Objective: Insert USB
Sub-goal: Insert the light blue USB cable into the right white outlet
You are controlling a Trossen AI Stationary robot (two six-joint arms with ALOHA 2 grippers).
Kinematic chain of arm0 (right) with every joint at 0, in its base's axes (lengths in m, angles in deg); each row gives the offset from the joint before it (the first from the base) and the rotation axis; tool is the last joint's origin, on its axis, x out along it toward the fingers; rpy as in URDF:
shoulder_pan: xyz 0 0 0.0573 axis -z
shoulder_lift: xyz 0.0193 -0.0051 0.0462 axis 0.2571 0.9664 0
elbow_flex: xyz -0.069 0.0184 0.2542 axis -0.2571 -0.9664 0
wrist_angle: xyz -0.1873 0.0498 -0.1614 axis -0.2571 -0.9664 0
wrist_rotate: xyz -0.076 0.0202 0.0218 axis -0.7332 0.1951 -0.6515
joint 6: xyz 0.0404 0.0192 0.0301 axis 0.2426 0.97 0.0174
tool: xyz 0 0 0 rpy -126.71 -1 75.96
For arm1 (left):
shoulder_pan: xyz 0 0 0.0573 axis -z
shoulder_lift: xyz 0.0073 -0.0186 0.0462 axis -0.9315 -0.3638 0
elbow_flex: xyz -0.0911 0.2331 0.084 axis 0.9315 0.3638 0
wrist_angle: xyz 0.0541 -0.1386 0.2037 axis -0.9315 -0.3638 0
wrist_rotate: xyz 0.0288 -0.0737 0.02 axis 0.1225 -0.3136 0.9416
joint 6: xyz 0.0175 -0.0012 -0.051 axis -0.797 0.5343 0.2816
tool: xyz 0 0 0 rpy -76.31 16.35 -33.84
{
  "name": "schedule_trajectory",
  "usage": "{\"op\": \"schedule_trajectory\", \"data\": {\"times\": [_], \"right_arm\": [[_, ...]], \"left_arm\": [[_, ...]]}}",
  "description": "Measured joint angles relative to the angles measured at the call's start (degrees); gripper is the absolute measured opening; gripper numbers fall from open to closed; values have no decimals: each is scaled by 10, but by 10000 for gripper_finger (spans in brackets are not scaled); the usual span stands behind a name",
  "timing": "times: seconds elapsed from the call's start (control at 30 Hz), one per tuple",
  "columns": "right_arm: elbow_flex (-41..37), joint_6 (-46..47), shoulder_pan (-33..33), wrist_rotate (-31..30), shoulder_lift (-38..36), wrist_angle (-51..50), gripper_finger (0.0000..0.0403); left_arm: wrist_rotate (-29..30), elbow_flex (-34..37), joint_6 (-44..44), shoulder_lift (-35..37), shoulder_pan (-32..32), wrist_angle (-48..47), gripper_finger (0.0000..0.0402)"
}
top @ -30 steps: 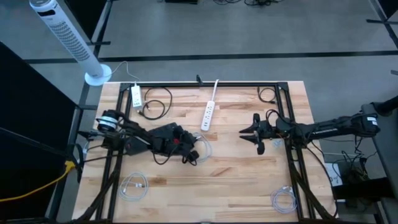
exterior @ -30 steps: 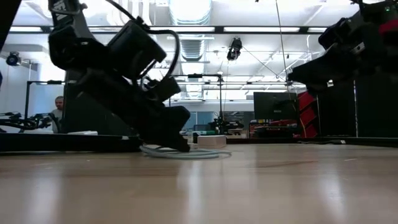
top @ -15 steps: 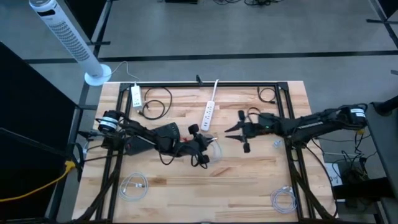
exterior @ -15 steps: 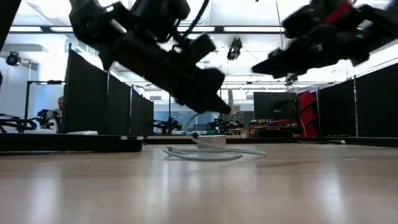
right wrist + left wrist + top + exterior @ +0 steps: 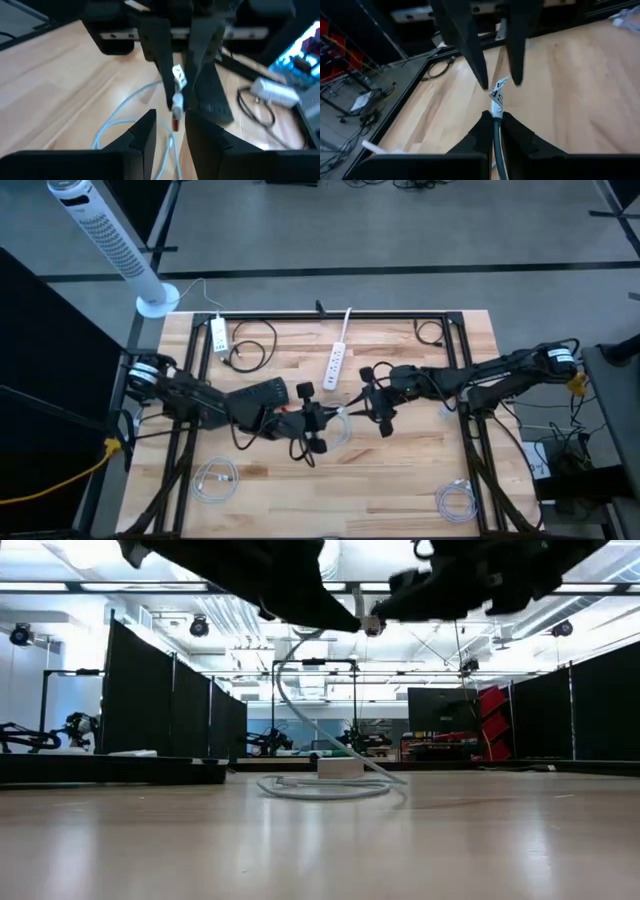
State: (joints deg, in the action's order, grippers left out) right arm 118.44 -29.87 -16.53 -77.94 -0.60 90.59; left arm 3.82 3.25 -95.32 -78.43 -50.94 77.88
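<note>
A white USB cable (image 5: 343, 420) rises from its coil on the table (image 5: 330, 786) up to its plug end (image 5: 498, 91), which carries a small printed tag. My left gripper (image 5: 493, 119) is shut on the cable just behind that end, above the middle of the table (image 5: 333, 418). My right gripper (image 5: 172, 131) faces it from the table's right (image 5: 360, 407). It is open, with one finger on either side of the plug end (image 5: 176, 106), apart from it. A white power strip (image 5: 337, 360) lies flat toward the far edge. My left gripper pinches the cable (image 5: 495, 125) between its two fingertips, a short way behind the tagged plug end. The fingers lie roughly level and point toward the table's right, along the cable. The plug end sticks out past them, lifted clear, and the rest hangs down to the coil on the table.
A second white strip (image 5: 219, 335) and a black cord (image 5: 256, 344) lie at the far left, another black cord (image 5: 430, 332) at the far right. Coiled white cables lie near the front left (image 5: 215, 478) and front right (image 5: 457, 500). A dark metal frame (image 5: 455, 360) borders the table.
My left gripper has risen and gone toward the table's right, lifting the cable's plug end off the table while the coil stays down. My right gripper has gone toward the table's left until its fingers stand around the plug end.
</note>
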Motion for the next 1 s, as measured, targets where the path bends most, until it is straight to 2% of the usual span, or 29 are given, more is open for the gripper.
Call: {"op": "schedule_trajectory", "data": {"times": [0.1,0.27,0.33,0.47,0.57,0.67,0.73,0.8,0.9,1.0], "right_arm": [[4,-9,2,-7,-6,-14,77],[4,-46,1,-90,-52,-89,67],[4,-37,2,-92,-67,-98,62],[4,-37,1,-40,-74,-79,51],[4,-31,2,29,-54,-29,44],[4,-9,1,106,-18,44,39],[4,1,0,117,5,73,38],[3,8,1,86,19,67,40],[3,14,1,-9,25,18,46],[3,32,2,-57,32,-41,53]], "left_arm": [[2,0,-1,17,16,-2,12],[1,0,-27,60,64,1,12],[0,0,-47,77,79,8,12],[1,0,-83,101,105,24,12],[7,0,-106,107,118,49,12],[43,0,-94,104,119,46,12],[79,0,-71,101,119,31,12],[123,0,-32,99,118,1,12],[206,0,66,95,117,-93,12],[228,4,189,86,105,-175,12]]}}
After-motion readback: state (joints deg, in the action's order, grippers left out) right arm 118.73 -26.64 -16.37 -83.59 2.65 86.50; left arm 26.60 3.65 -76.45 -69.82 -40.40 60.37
